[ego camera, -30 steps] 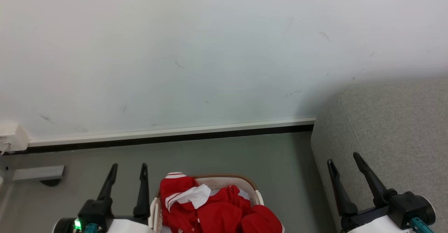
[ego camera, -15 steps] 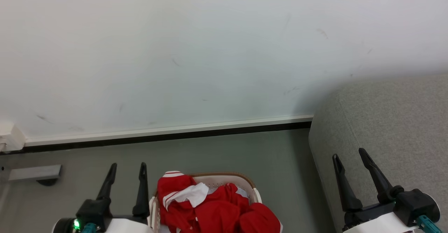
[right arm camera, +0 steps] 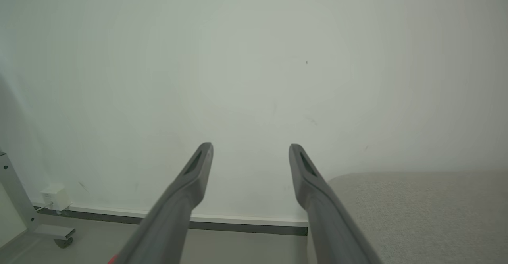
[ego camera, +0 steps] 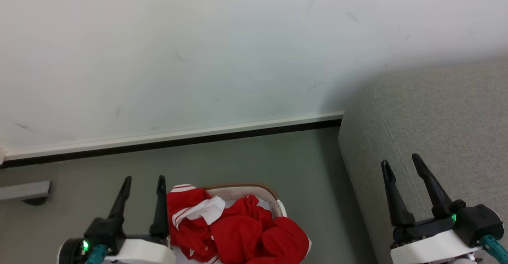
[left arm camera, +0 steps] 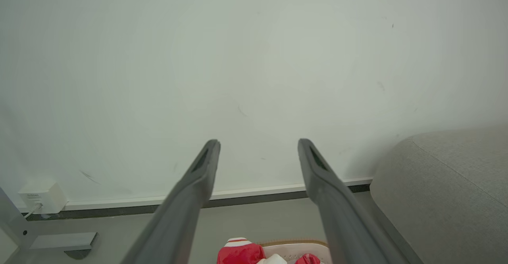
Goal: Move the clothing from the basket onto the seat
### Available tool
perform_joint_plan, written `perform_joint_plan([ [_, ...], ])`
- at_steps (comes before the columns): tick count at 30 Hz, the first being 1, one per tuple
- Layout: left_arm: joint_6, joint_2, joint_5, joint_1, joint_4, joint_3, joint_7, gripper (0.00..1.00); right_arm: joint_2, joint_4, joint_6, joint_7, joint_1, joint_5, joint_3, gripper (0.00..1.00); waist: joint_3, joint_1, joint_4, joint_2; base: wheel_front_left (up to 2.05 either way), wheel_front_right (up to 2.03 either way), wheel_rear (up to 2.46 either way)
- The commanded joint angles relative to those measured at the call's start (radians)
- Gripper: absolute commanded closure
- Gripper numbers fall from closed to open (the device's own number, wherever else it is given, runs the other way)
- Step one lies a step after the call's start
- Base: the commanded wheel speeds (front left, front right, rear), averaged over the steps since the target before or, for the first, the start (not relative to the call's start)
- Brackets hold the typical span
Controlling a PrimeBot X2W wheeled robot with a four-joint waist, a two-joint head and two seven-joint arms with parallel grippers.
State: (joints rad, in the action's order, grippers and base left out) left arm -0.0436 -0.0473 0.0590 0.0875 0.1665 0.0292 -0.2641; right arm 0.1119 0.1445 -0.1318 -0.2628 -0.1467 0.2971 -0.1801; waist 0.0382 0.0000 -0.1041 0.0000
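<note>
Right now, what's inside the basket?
Red clothing with white trim fills the basket, bulging over its rim. The heap hides the bottom and anything beneath it; the near end is cut off by the picture's edge.

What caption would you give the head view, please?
Open left gripper and open right gripper; clothing in the basket, sofa beside it.

Left gripper [left arm camera: 258, 142]: 2 dark fingers spread wide apart, pointing at a pale wall [left arm camera: 254, 57]. Baseboard [left arm camera: 119, 204] and grey floor [left arm camera: 254, 224] lie below the tips. At the bottom edge, red clothing [left arm camera: 240, 253] sits in the basket [left arm camera: 295, 245]. The seat [left arm camera: 448, 192] is at right, apart from the basket. A white box [left arm camera: 39, 197] sits low on the wall at left.
</note>
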Motion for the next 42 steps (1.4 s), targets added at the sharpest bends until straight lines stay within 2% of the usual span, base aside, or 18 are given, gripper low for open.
perform_joint_plan([
  [1,0.002,-0.006,0.002,0.022,0.0,-0.003,-0.001,0.0,0.001,-0.011,0.002,-0.003,-0.027,0.003,0.008,0.0,0.037,0.0,-0.015,0.0,0.0,0.0,0.0],
  [10,0.025,-0.006,-0.016,0.128,0.032,-0.003,-0.001,0.0,-0.004,-0.04,0.002,-0.001,-0.09,0.026,0.037,0.0,0.191,0.0,-0.062,0.0,0.0,0.0,0.0],
  [19,0.067,-0.025,-0.038,0.244,0.155,0.005,-0.001,0.0,-0.014,-0.072,0.002,-0.001,-0.152,0.034,0.067,0.0,0.325,0.0,-0.105,0.0,0.0,0.0,0.0],
  [34,0.156,-0.09,-0.034,0.541,0.625,0.081,-0.001,0.0,-0.038,-0.151,0.002,-0.001,-0.257,0.044,0.119,0.0,0.567,0.0,-0.221,0.0,0.0,0.0,0.0],
  [42,0.172,-0.111,-0.016,0.697,0.896,0.151,0.022,0.0,-0.053,-0.181,0.002,-0.001,-0.284,0.058,0.151,0.0,0.665,0.0,-0.286,0.0,0.0,0.0,0.0],
])
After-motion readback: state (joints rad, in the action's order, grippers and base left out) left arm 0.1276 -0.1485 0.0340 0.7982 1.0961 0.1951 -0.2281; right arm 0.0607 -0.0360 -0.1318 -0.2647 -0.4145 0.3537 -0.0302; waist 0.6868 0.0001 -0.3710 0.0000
